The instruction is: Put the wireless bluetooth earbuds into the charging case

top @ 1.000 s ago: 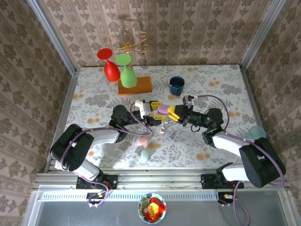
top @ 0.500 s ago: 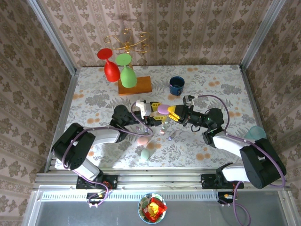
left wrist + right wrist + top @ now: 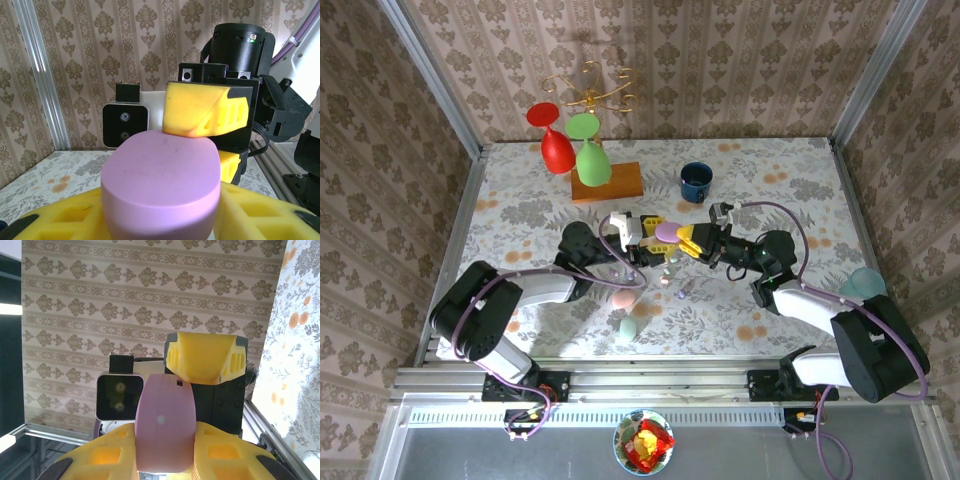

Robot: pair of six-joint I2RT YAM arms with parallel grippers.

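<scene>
Holding the purple case (image 3: 666, 231) up over the counter (image 3: 520, 220), my right claw (image 3: 162, 455) is clamped on it and my left claw is open around it from the opposite side. I think the lid must open now, so one claw should keep the base firm while the other lifts slowly, without twisting. Nearest me I count one green case (image 3: 630, 326), one pink case (image 3: 625, 297), then a few tiny earbuds (image 3: 665, 281), as far as I can see, loose on the counter under my claws, and far behind one blue cup (image 3: 696, 182).

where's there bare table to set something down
Bare: the back right corner past the blue cup, and the left strip beside the wooden block. Crowded at centre: the purple case, pink case, green case and loose earbuds.
</scene>
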